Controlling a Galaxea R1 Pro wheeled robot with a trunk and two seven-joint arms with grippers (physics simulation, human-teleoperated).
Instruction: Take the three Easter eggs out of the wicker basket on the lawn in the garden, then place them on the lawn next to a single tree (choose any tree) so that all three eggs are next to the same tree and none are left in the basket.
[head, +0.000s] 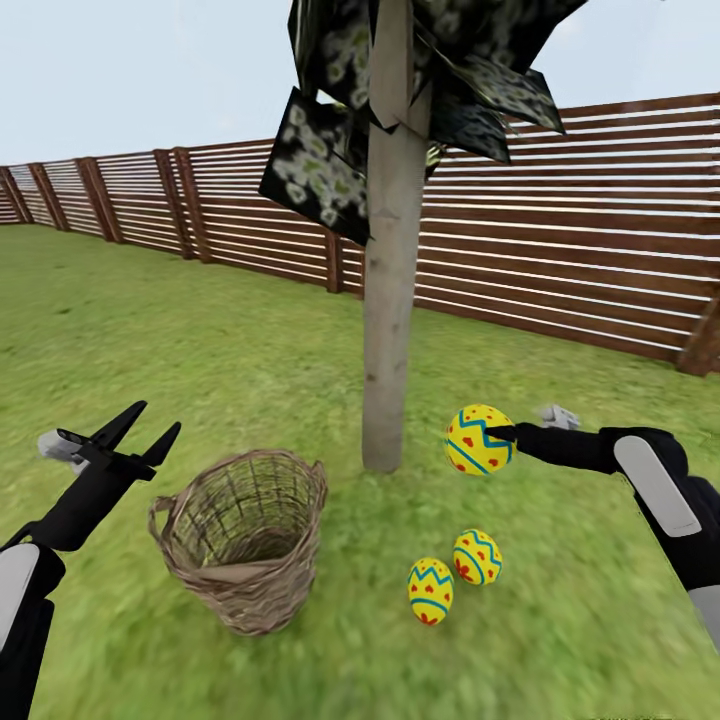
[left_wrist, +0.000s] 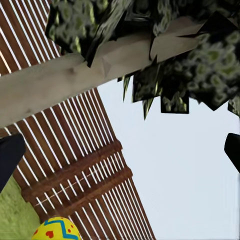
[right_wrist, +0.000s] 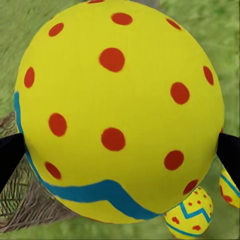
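Head view: your right gripper is clamped on one Easter egg, held above the lawn just right of the tree trunk. Two more eggs lie close together on the grass below it, near the trunk base. The wicker basket stands upright left of them; no egg is visible inside. Your left gripper hovers left of the basket, fingers spread and empty.

Left wrist view: you see the trunk, the fence, and the top of an egg.

Right wrist view: the held egg sits between both fingertips; the grounded eggs show beyond.
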